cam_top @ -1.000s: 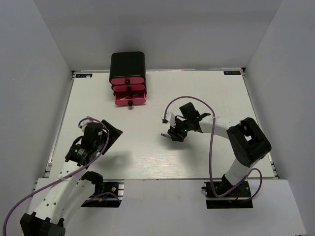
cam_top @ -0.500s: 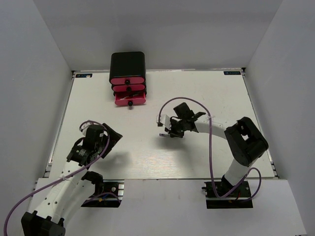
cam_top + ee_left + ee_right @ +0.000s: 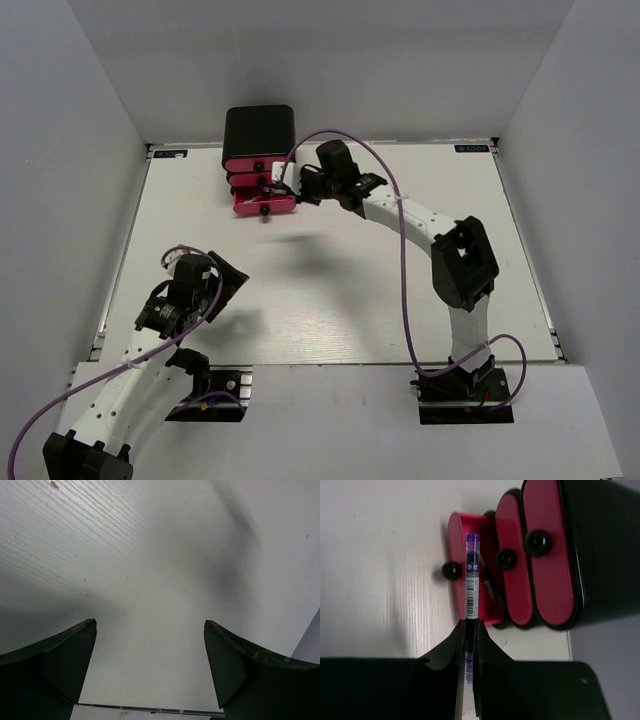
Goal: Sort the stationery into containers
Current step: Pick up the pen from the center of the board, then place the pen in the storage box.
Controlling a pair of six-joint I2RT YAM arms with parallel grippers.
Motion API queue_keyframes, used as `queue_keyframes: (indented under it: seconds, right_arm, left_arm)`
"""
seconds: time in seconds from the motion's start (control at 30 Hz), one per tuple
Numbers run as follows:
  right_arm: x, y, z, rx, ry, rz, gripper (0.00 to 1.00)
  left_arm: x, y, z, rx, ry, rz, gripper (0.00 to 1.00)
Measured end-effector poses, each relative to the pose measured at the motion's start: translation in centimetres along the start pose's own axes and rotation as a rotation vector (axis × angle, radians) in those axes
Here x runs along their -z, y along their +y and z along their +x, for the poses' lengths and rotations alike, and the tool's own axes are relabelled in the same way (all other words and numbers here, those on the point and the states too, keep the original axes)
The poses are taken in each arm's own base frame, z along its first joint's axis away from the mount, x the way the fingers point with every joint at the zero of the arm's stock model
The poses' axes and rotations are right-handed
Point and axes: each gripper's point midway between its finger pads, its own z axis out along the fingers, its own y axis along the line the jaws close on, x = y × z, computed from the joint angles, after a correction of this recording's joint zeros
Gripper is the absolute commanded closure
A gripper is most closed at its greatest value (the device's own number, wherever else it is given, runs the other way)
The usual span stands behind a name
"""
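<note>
My right gripper [image 3: 471, 625] is shut on a slim purple pen [image 3: 472, 580] with a barcode label. The pen's tip points over the bottom pink drawer [image 3: 456, 535], which is pulled out. A dark pen [image 3: 490, 583] lies inside that drawer. The middle drawer [image 3: 514, 592] and top drawer [image 3: 545, 555] sit closed in the glossy black box [image 3: 602, 545]. From above, the right gripper [image 3: 292, 186] hangs just right of the open drawer [image 3: 264, 204]. My left gripper [image 3: 150, 625] stands open over bare table, with nothing between its fingers; it is at the near left [image 3: 222, 278].
The black box [image 3: 258, 128] stands at the table's far edge, left of centre. White walls enclose the table [image 3: 400, 300] on three sides. A purple cable [image 3: 400, 230] arcs over the right arm.
The right arm swung from the table's middle up to the drawers, carrying the purple pen, its jaws having shut on it. The left arm barely moved.
</note>
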Motion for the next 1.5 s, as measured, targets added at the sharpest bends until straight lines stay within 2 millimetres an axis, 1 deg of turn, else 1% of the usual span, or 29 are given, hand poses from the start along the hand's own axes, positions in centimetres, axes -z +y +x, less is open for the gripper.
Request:
queue_keyframes:
  seconds: [0.07,0.2,0.3,0.4,0.6,0.7,0.83,1.0,1.03,1.07,1.1,1.2,1.3,1.33,1.43,1.5]
  right_arm:
    - [-1.6,-0.2,-0.5,0.026,-0.031,0.007,1.0]
    - [-4.6,0.6,0.0,0.051,-0.062,0.012,1.0]
    - [-6.4,0.9,0.1,0.069,-0.086,0.024,1.0]
    - [-8.0,0.3,-0.4,0.093,-0.119,0.048,1.0]
    - [-9.8,-1.5,-1.6,0.133,-0.177,0.106,1.0]
    - [-10.4,-1.6,-1.2,0.141,-0.186,0.115,1.0]
    - [-11.5,-0.9,0.1,0.139,-0.178,0.106,1.0]
    - [-13.0,0.3,2.1,0.133,-0.161,0.091,0.86]
    - [-13.2,0.4,2.4,0.132,-0.158,0.088,0.81]
    - [-13.3,0.5,2.6,0.132,-0.158,0.088,0.78]
    - [-13.4,0.4,2.6,0.133,-0.159,0.091,0.74]
    - [-13.3,0.2,2.7,0.14,-0.161,0.101,0.71]
    - [-13.3,-0.2,2.5,0.149,-0.169,0.113,0.61]
    - [-13.3,-0.2,2.5,0.148,-0.171,0.115,0.55]
    - [-13.2,-0.1,2.7,0.154,-0.173,0.12,0.53]
    - [-13.1,0.6,3.3,0.151,-0.163,0.109,0.53]
  left_arm:
    - [0.0,0.1,0.1,0.0,0.002,0.003,0.02]
    - [-0.1,0.3,0.3,0.0,0.007,0.001,0.02]
    - [-0.1,0.3,0.4,-0.001,0.01,0.002,0.02]
    - [-0.1,0.4,0.5,-0.003,0.014,-0.002,0.01]
    - [-0.6,0.8,0.8,-0.022,0.035,-0.033,0.01]
    - [-1.1,1.0,1.0,-0.035,0.049,-0.048,0.01]
    - [-1.6,1.2,1.3,-0.053,0.067,-0.069,0.01]
    - [-1.9,1.1,1.2,-0.069,0.067,-0.067,0.01]
    - [-1.9,1.0,1.2,-0.071,0.065,-0.063,0.01]
    - [-1.9,1.0,1.1,-0.073,0.064,-0.061,0.01]
    - [-1.9,1.0,1.1,-0.076,0.063,-0.06,0.01]
    - [-2.1,0.8,1.0,-0.085,0.064,-0.061,0.01]
    - [-2.5,0.5,0.9,-0.096,0.068,-0.065,0.01]
    - [-2.7,0.4,0.8,-0.099,0.069,-0.067,0.01]
    - [-3.2,0.1,0.8,-0.106,0.072,-0.066,0.01]
    - [-3.6,-0.1,0.9,-0.107,0.077,-0.062,0.01]
